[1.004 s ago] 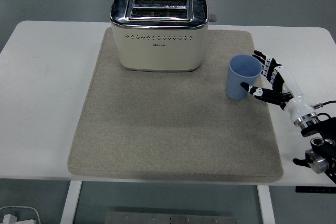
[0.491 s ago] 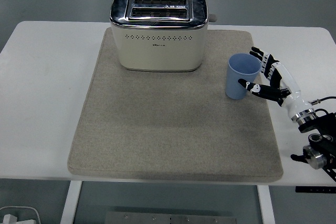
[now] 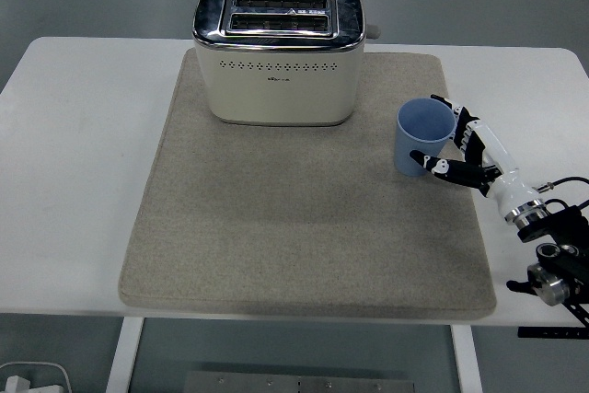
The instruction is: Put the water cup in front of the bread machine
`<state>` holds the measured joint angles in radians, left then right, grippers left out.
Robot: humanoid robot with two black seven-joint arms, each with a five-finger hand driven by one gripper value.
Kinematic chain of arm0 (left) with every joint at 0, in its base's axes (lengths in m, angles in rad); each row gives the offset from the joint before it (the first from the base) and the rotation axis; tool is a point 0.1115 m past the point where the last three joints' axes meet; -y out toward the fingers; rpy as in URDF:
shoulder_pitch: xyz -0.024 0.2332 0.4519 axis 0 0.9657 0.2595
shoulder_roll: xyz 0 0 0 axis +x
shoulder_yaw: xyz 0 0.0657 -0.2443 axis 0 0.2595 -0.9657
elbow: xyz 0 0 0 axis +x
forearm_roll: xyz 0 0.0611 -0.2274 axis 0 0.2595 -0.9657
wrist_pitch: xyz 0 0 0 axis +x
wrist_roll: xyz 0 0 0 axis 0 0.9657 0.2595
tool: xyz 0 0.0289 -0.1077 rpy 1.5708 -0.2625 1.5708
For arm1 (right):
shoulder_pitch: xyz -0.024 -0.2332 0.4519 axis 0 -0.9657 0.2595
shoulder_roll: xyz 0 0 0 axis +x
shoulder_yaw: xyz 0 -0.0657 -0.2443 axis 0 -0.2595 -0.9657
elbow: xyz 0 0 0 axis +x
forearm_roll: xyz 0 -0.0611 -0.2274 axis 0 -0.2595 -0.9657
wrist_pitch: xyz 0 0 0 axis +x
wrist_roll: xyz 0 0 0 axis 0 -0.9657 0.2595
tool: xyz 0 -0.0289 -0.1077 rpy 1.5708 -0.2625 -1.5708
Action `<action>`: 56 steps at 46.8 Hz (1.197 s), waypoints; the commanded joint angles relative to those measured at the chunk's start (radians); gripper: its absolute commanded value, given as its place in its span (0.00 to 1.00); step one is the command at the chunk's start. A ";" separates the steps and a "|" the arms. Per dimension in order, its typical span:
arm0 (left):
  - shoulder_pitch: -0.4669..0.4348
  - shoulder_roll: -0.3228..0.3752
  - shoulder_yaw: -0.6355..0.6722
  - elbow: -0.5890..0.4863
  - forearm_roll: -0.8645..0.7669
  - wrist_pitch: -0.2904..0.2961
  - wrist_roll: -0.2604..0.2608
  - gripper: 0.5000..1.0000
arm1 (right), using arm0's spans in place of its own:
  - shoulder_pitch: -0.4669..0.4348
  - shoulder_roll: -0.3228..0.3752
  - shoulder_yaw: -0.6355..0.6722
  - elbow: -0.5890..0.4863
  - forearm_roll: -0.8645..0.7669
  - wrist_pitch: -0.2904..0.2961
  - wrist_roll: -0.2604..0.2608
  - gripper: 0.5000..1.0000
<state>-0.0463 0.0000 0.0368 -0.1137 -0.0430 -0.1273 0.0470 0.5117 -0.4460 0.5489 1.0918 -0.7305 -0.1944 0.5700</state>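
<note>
The blue water cup (image 3: 419, 135) stands upright on the beige mat (image 3: 304, 227), to the right of and a little nearer than the cream bread machine (image 3: 278, 54). My right hand (image 3: 444, 135) comes in from the right edge and wraps the cup's right side. The thumb (image 3: 433, 164) lies across the cup's lower front and the other fingers (image 3: 457, 120) curl behind its rim. The cup still rests on the mat. The left arm is not in view.
The mat covers the middle of the white table (image 3: 74, 181). The bread machine stands at the mat's far edge, with bare mat in front of it. The right forearm (image 3: 543, 246) lies over the table's right front corner.
My right hand has moved slightly left, still loosely around the cup. The cup has shifted slightly to the left on the mat.
</note>
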 commanded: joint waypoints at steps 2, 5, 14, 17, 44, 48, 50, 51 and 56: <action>0.000 0.000 0.000 0.000 0.000 0.000 -0.001 0.99 | -0.002 0.000 -0.001 0.000 0.000 0.000 0.001 0.83; 0.000 0.000 0.000 0.000 0.000 0.000 -0.001 0.99 | -0.001 0.000 -0.001 0.000 0.000 0.000 0.001 0.83; -0.001 0.000 0.000 0.000 0.000 0.000 0.001 0.99 | 0.001 0.000 -0.001 0.000 0.000 0.000 -0.012 0.83; 0.000 0.000 0.000 0.000 0.000 0.000 -0.001 0.99 | 0.001 0.000 -0.001 0.000 0.000 0.000 -0.022 0.83; 0.000 0.000 0.000 0.000 0.000 0.000 -0.001 0.99 | 0.014 0.001 -0.001 0.000 -0.012 0.003 -0.025 0.72; 0.000 0.000 0.000 0.000 0.000 0.000 0.001 0.99 | 0.014 0.001 -0.001 0.003 -0.013 0.004 -0.025 0.73; 0.000 0.000 0.000 0.000 0.000 0.000 -0.001 0.99 | 0.014 0.001 -0.001 0.003 -0.013 0.004 -0.025 0.73; -0.001 0.000 0.000 0.000 0.000 0.000 0.001 0.99 | 0.014 0.001 -0.001 0.003 -0.013 0.004 -0.025 0.74; 0.000 0.000 0.000 0.000 0.000 0.000 -0.001 0.99 | 0.017 0.001 -0.007 0.002 -0.013 0.004 -0.027 0.74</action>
<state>-0.0462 0.0000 0.0367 -0.1136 -0.0430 -0.1273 0.0467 0.5264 -0.4448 0.5475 1.0949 -0.7440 -0.1902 0.5445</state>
